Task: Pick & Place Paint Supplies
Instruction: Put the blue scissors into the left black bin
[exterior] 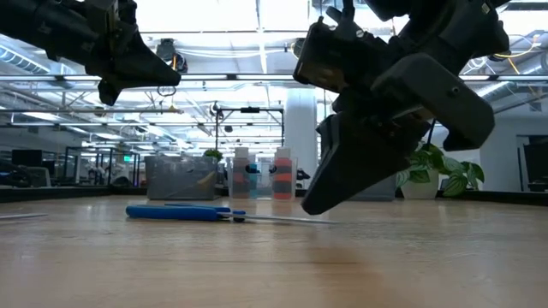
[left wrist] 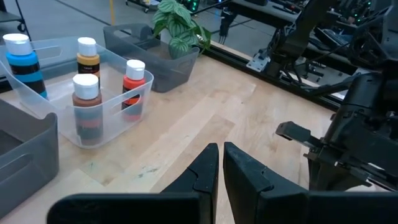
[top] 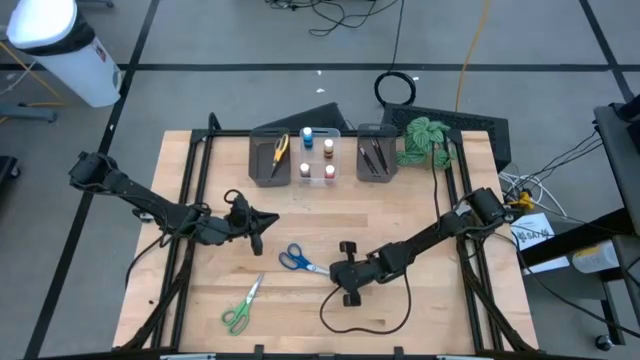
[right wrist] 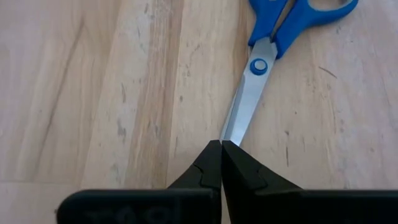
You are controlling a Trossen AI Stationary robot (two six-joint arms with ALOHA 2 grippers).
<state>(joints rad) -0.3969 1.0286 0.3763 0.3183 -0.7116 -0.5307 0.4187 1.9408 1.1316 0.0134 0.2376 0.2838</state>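
Note:
Blue-handled scissors lie flat on the wooden table, blades toward the table's right. My right gripper is shut, its tips at the blades' point. My left gripper hovers shut and empty above the table, left of the scissors. Green-handled scissors lie near the front edge. At the back, yellow-handled scissors sit in a grey bin, small paint bottles stand in a clear bin, and dark brushes lie in another grey bin. My right gripper meets the blue scissors at the blades' pointed end with its shut fingertips, slanting down from the table's right side, in line with the blades. The point vanishes under the fingertips, so I cannot tell whether it is pinched. The scissors lie flat on the table.
A green leafy plant stands at the back right beside the brush bin. A black cable loops over the table below my right arm. Black frame rails run along both table sides.

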